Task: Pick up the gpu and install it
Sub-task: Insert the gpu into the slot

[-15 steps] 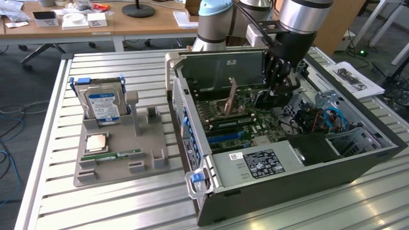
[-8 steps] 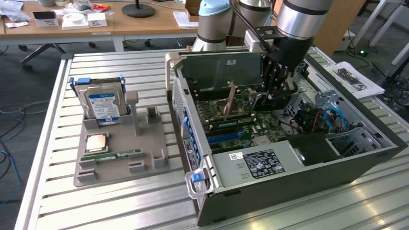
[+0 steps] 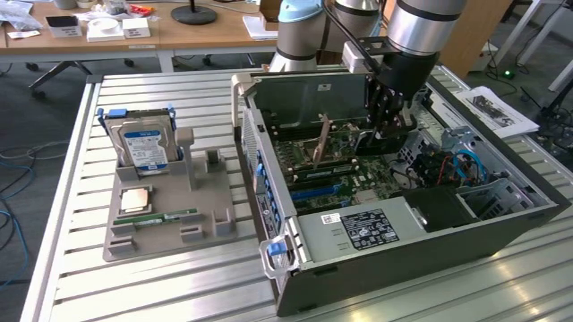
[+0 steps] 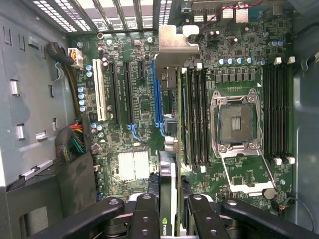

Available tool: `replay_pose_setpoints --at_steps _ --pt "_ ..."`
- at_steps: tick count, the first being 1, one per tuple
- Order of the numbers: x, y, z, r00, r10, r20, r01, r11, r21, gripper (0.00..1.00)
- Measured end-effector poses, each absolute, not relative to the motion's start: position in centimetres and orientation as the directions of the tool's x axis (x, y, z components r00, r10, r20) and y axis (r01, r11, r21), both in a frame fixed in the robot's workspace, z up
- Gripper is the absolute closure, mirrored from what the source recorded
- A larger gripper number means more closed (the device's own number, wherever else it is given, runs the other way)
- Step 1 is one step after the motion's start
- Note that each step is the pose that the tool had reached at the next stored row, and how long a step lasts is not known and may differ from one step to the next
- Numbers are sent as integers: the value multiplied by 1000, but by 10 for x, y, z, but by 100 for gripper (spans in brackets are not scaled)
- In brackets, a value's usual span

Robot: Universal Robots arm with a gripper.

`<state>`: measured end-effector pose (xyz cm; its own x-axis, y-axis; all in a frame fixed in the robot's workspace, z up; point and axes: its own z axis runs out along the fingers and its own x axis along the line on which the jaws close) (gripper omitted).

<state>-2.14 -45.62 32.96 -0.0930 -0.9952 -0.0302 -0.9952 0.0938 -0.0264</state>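
Gripper (image 4: 169,206) clamped on gpu (image 4: 168,172) | edge-on over motherboard (image 4: 134,107) | memory slots (image 4: 197,114) just beside, CPU socket (image 4: 237,122) beyond

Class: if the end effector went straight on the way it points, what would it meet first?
The end effector grips the gpu, so the card's edge would probably reach the motherboard first, near the blue slot; depth is unclear.

Open case (image 3: 430,255), free room above the motherboard (image 4: 144,107); cable bundle (image 4: 75,142) near the gripper (image 4: 172,201).
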Motion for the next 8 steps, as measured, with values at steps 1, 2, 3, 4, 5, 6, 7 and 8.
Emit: replay_pose_setpoints --at_steps 1,2,3,4,5,6,7,8 --pt "-21 -456 330 -93 -995 -30 -995 94 -26 73" --pt "-21 -456 330 -93 -995 -30 -995 94 -26 73" --pt "-21 -456 330 -93 -995 -30 -995 94 -26 73" --pt "-21 -456 330 -93 -995 -30 -995 94 -26 73" --pt "-21 -456 330 -93 -995 -30 -995 94 -26 73" --pt "-21 -456 330 -93 -995 -30 -995 94 -26 73" --pt "-21 -456 330 -93 -995 -30 -995 94 -26 73" --pt "-22 -456 330 -93 -995 -30 -995 94 -26 73"
